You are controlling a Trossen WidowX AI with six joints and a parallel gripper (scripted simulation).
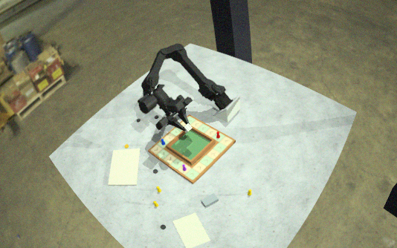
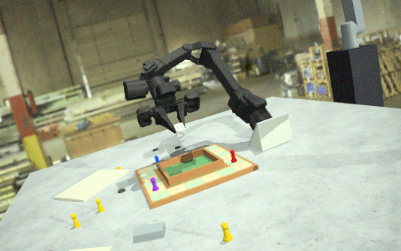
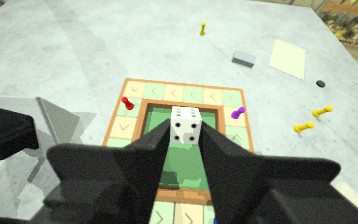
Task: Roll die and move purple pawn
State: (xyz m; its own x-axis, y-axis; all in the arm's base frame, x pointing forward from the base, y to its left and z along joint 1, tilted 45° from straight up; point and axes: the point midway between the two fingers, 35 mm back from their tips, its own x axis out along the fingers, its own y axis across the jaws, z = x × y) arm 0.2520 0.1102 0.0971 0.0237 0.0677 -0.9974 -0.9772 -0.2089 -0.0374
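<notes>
the step in hand is the roll: the claw [image 2: 173, 124] is clamped on the white die [image 2: 180, 129], pinching it at the fingertips, and holds it in the air above the tray [image 2: 218, 161]. in the exterior view the die hangs well above the near-arm edge of the tray; in the top view it sits over the tray's corner nearest the arm, and the wrist view looks past it onto the green floor inside the walls.

the next move, as i judge it, is to open the fingers so the die falls onto the green floor and tumbles. it seems to sit close to the tray's edge, so a small shift toward the tray's middle first would lower the chance of it hitting the wooden wall and bouncing out onto the board [image 2: 203, 182]. after that the top face must be read before any pawn is touched.

the purple pawn [image 2: 154, 184] stands on the board's track on the side of the tray farthest from the arm's base. the red pawn [image 2: 233, 155] and the blue pawn [image 2: 157, 158] stand on other sides of the tray and must stay put. yellow pawns [image 2: 226, 231], a grey block [image 2: 149, 231], pale cards [image 2: 91, 184] and small dark discs lie off the board, away from the tray. nothing stands between the die and the tray.
</notes>
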